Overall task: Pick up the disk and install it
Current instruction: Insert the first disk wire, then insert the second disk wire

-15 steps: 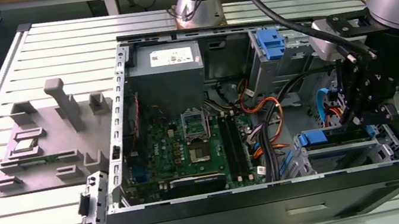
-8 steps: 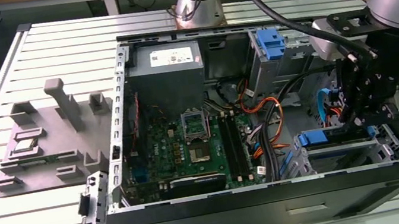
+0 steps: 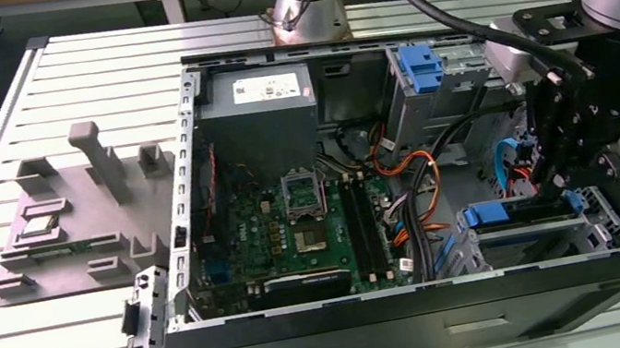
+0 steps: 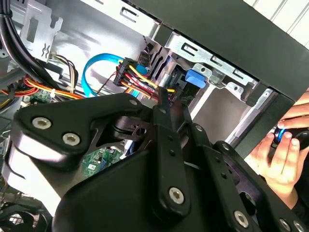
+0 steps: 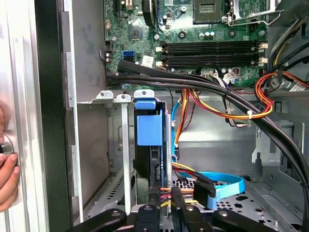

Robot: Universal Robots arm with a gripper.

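Slatted metal tabletop (image 3: 10, 91) carried an open black computer case (image 3: 434, 323) with its side panel off. Disk (image 5: 149, 164) stood on edge in the metal drive cage (image 3: 531, 232) at the case's corner nearest the exterior view's right, blue rail (image 5: 149, 126) uppermost, dark body below it between the cage's uprights. Gripper (image 3: 567, 180) hung directly over that cage, black linkage pointing down at the disk's blue end; whether the jaws were closed on it or apart, could not tell. Orange, yellow and red wires (image 5: 231, 108) and a blue flat cable (image 5: 219, 186) ran just beside the cage. Green motherboard (image 3: 293, 223) lay in the case's middle, grey power supply (image 3: 254, 99) at its far edge. Grey moulded fixture (image 3: 79, 210) sat near the tabletop's edge toward the exterior view's left. A person's hand (image 4: 282, 154) rested outside the case wall.
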